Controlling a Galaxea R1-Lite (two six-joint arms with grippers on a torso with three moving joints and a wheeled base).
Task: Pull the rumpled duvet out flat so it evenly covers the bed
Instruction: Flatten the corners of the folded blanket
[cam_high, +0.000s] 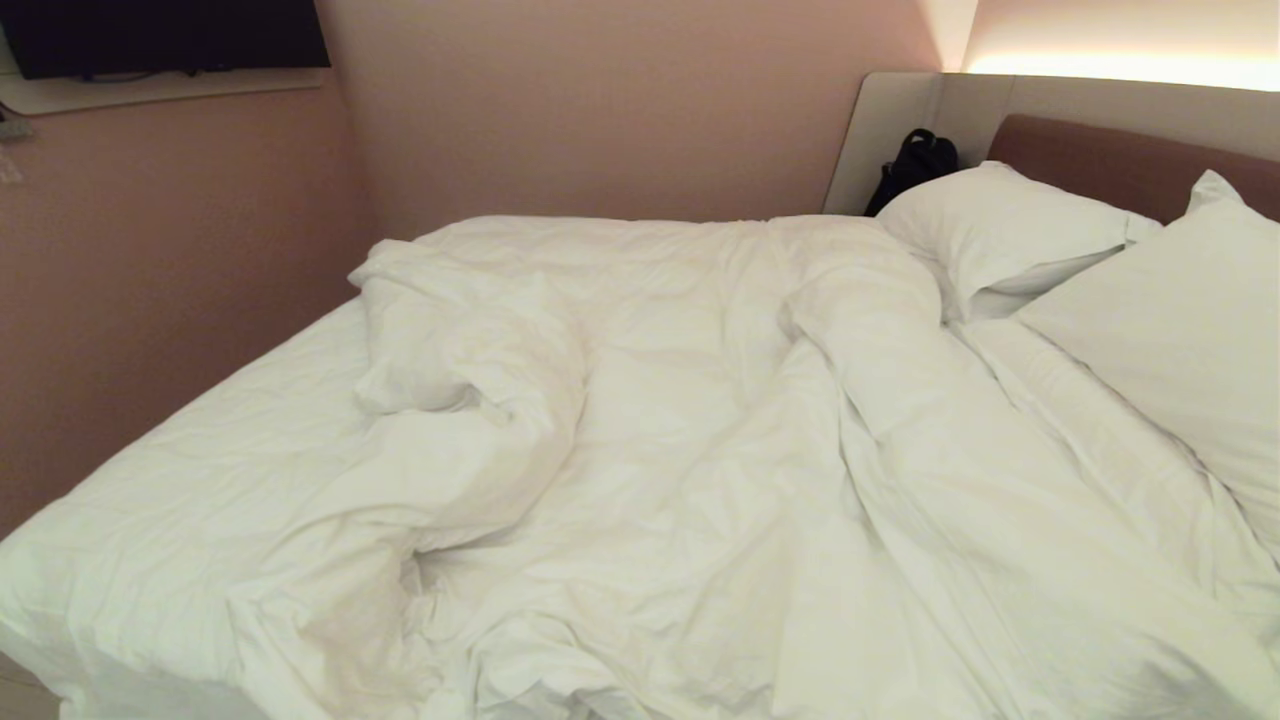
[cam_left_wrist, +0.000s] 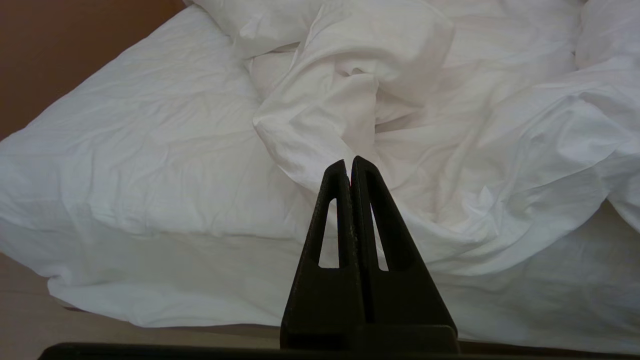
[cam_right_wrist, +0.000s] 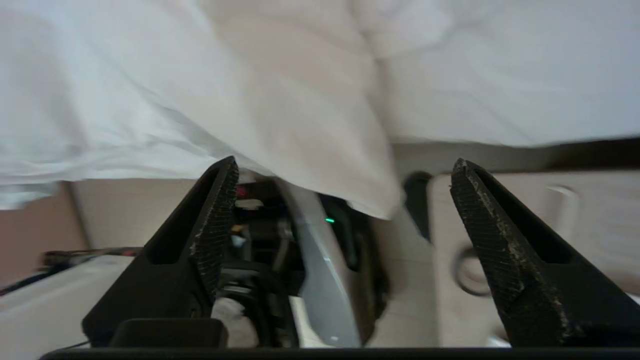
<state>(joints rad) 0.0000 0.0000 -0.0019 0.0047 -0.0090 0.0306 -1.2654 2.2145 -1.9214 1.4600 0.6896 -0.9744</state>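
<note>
The white duvet (cam_high: 700, 420) lies rumpled over the middle and right of the bed (cam_high: 200, 470), bunched in thick folds, with the fitted sheet bare on the left side. Neither arm shows in the head view. My left gripper (cam_left_wrist: 350, 162) is shut on nothing and hangs off the bed's near edge, facing a folded heap of duvet (cam_left_wrist: 450, 150). My right gripper (cam_right_wrist: 345, 161) is open wide. A hanging corner of the duvet (cam_right_wrist: 300, 100) droops just beyond its fingertips, and neither finger touches it.
Two pillows (cam_high: 1000, 235) (cam_high: 1180, 330) lean against the brown headboard (cam_high: 1100, 160) at the back right. A black bag (cam_high: 915, 165) sits in the corner behind them. Pink walls close in the far and left sides. My own base (cam_right_wrist: 320, 270) shows below the right gripper.
</note>
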